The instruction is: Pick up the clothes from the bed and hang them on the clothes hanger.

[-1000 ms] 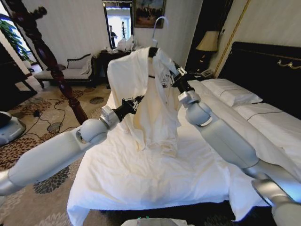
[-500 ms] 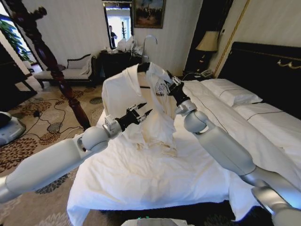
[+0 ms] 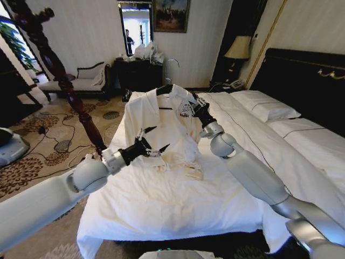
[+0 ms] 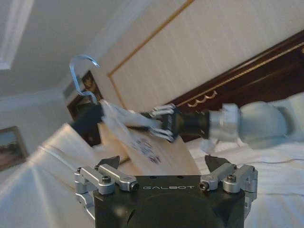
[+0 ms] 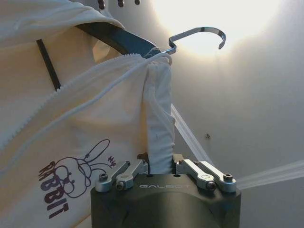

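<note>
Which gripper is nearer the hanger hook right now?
Right. The right gripper is shut on the shirt collar just below the hanger hook; the left gripper is open, lower down over the shirt's hem, clear of the hanger.

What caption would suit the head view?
Right gripper holds the shirt on its hanger over the bed; left gripper open below.

The left gripper [image 4: 164, 172] carries the word "GALBOT" in pale letters across the front of its black housing, between the two finger mounts. The right gripper [image 5: 161, 166] bears the same "GALBOT" mark on its own black body. On the clothes [image 5: 61, 156], beside the collar, a dark purple line-drawn rabbit sits above the printed word "RABBIT" (the letters run slantwise across the cloth).
</note>
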